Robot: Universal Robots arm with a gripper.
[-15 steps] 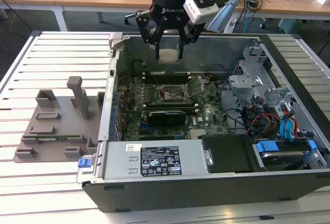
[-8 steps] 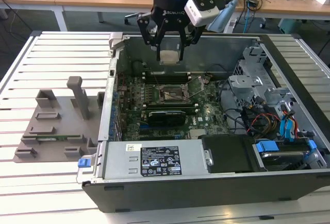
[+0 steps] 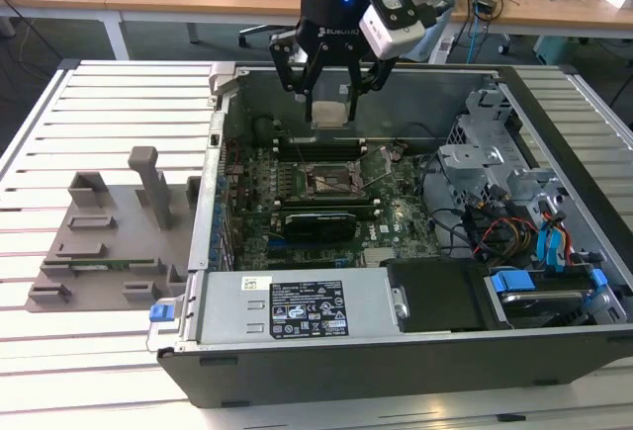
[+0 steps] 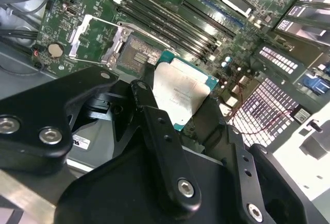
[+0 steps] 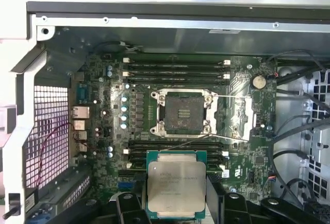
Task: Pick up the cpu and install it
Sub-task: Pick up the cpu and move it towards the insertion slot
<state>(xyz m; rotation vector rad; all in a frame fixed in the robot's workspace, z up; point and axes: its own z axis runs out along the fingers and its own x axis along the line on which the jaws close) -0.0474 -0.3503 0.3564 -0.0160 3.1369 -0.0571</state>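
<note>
The cpu (image 3: pixel 331 113) is a flat square chip with a pale silver top, and my gripper (image 3: pixel 331 104) is shut on it. It hangs level above the open computer case (image 3: pixel 554 351), over the back of the motherboard. The empty socket (image 3: pixel 332 182) lies below and slightly nearer the front, its metal latch frame swung open. In the first wrist view the cpu (image 5: pixel 176 182) sits just short of the socket (image 5: pixel 182 112). In the second wrist view the cpu (image 4: pixel 181 92) is clamped between black fingers (image 4: pixel 154 126), with the socket (image 4: pixel 138 55) beside it.
A long black card (image 3: pixel 318 223) lies in front of the socket, and memory slots (image 5: pixel 175 69) flank it. A power supply (image 3: pixel 297 307) and drive bays with cables (image 3: pixel 524 213) fill the case's front and the exterior view's right. A grey fixture (image 3: pixel 109 232) stands on the slatted table at the exterior view's left.
</note>
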